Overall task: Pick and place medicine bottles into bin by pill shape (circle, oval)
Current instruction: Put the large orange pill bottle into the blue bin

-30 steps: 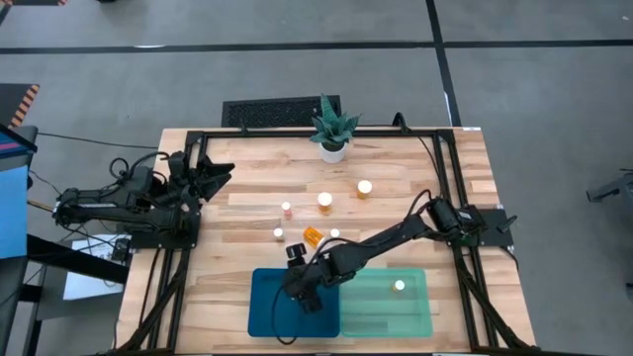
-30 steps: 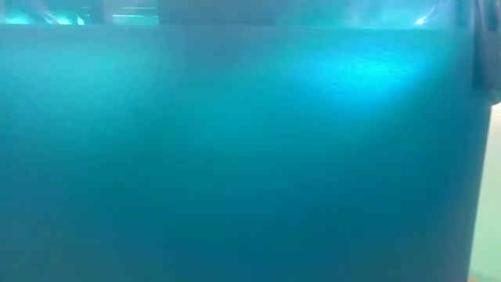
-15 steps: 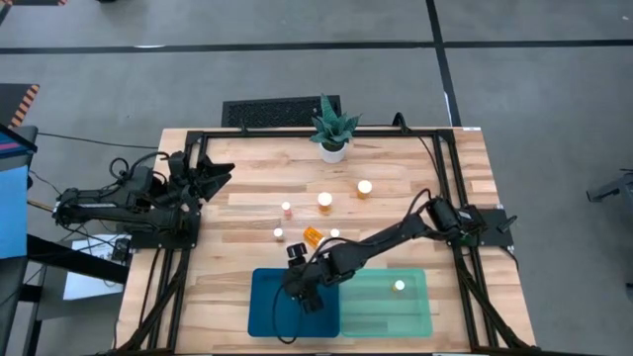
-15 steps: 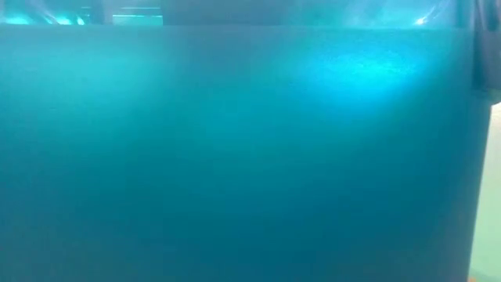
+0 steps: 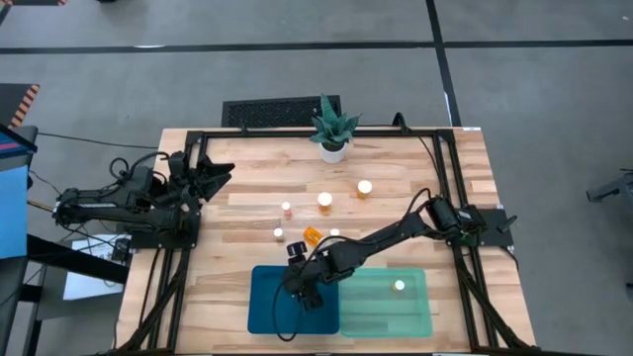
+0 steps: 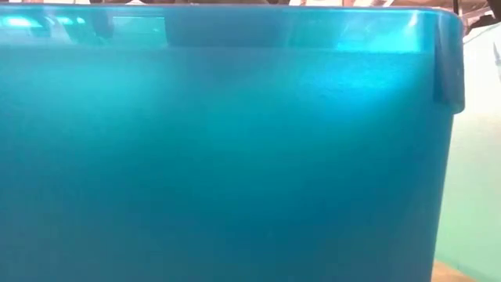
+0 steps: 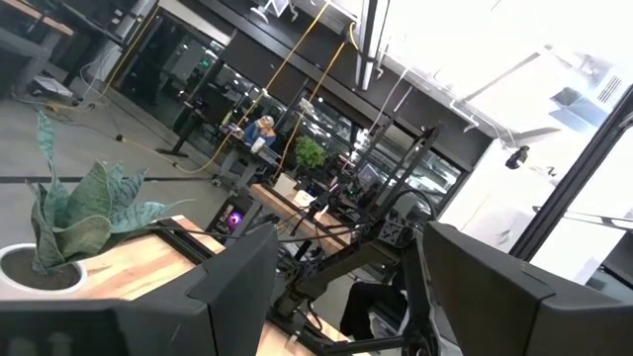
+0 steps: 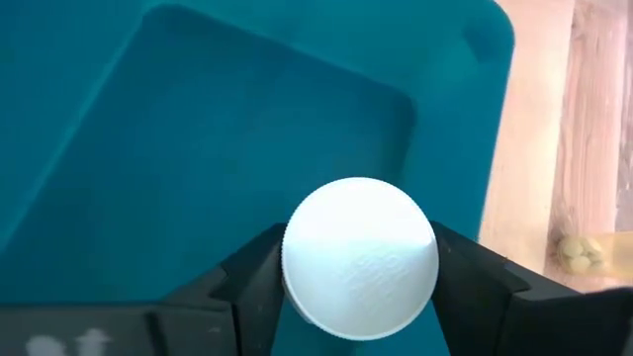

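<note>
My right gripper (image 5: 302,293) reaches in from the table's right and hangs over the dark blue bin (image 5: 265,309), shut on a medicine bottle. Only the bottle's round white cap (image 8: 358,259) shows, with the blue bin (image 8: 198,138) beneath it. Several more medicine bottles stand on the wood: (image 5: 365,187), (image 5: 324,201), (image 5: 287,209), (image 5: 279,233). One orange bottle (image 5: 312,236) lies on its side, and another (image 5: 399,286) stands in the mint green bin (image 5: 391,314). My left gripper (image 5: 220,176) waits open at the table's left edge. My right gripper pinches the medicine bottle between its two fingers at the sides of its white cap (image 8: 297,272). The fingers slant down from the table's far right. The cap's top faces back toward the wrist and hides the body. The bottle is over the blue bin's floor; whether it touches I cannot tell.
A potted green plant (image 5: 332,133) stands at the far edge, with a black grille (image 5: 279,111) behind it. The blue bin's near wall (image 6: 235,157) fills the low view, with the green bin (image 6: 479,157) beside it. Bare wood lies left of the bins.
In the low view the blue bin's near wall has shifted a little: its right corner now stands farther toward the left and more of the green bin shows beside it. Both arms have kept still.
</note>
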`<state>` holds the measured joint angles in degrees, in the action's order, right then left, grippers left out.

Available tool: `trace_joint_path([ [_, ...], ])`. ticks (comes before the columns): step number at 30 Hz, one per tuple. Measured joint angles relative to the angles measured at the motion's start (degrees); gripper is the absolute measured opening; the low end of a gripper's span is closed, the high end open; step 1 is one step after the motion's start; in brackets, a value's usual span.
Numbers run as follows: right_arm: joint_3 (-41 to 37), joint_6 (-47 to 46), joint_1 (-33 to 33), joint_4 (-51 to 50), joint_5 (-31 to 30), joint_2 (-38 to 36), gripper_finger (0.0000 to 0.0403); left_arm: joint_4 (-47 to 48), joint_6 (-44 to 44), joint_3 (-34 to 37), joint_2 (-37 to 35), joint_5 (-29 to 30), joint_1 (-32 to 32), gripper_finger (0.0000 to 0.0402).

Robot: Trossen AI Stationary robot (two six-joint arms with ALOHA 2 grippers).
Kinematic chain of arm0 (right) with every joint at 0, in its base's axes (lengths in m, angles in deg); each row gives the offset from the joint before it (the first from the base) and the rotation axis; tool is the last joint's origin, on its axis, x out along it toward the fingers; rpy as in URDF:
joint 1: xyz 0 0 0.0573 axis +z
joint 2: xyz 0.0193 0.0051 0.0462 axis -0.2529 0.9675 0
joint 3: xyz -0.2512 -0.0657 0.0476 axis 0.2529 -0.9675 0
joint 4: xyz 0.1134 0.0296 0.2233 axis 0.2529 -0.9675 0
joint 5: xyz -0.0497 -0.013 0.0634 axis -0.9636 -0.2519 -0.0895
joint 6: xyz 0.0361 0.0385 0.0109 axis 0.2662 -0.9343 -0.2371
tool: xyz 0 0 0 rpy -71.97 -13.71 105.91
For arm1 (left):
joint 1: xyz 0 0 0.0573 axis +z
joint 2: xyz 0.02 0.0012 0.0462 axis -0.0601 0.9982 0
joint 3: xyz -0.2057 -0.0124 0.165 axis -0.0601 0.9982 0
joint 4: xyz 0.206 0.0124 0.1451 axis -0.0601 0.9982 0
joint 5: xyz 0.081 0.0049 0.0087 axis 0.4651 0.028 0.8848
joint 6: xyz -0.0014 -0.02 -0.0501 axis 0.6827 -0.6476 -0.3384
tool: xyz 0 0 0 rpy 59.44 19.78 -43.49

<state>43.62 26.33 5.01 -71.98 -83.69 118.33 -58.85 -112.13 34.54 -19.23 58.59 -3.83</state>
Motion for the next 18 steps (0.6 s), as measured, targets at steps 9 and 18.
trace_joint_path([
  [9, 0.0, 0.0, -0.1, 0.0, 1.3, 0.0, 0.0245, 0.0, 0.0, 0.0, 0.0, 0.0, 0.0, 0.0247],
  [18, 0.0, 0.0, -0.7, 0.2, 1.4, 0.0, 0.0245, 0.0, 0.0, 0.0, 0.0, 0.0, 0.0, 0.0247],
])
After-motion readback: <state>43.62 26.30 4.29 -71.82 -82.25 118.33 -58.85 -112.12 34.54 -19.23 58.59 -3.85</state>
